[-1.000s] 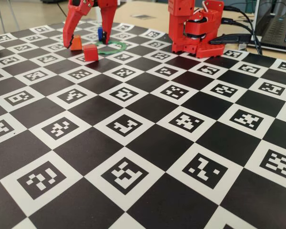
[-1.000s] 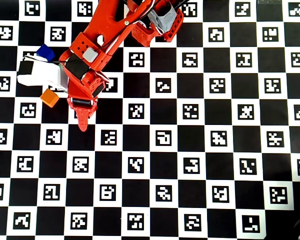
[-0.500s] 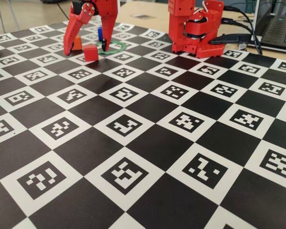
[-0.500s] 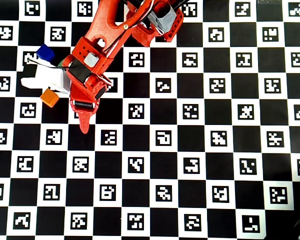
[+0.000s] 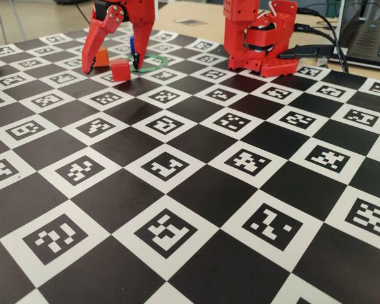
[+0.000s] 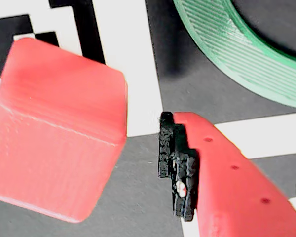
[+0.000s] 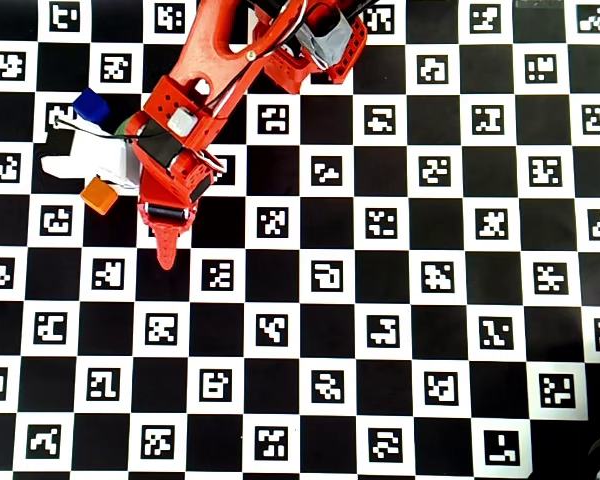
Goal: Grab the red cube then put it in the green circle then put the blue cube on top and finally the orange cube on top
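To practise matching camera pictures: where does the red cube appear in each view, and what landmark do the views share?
Fixed view: the red cube sits far upper left, between the open gripper fingers.
Wrist view: it fills the left half, beside a finger.
Overhead view: not visible; the arm covers that spot.
Shared landmark: the green circle, upper right in the wrist view.

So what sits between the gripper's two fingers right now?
The red cube sits on the board between the open gripper's spread fingers in the fixed view, not yet clamped.
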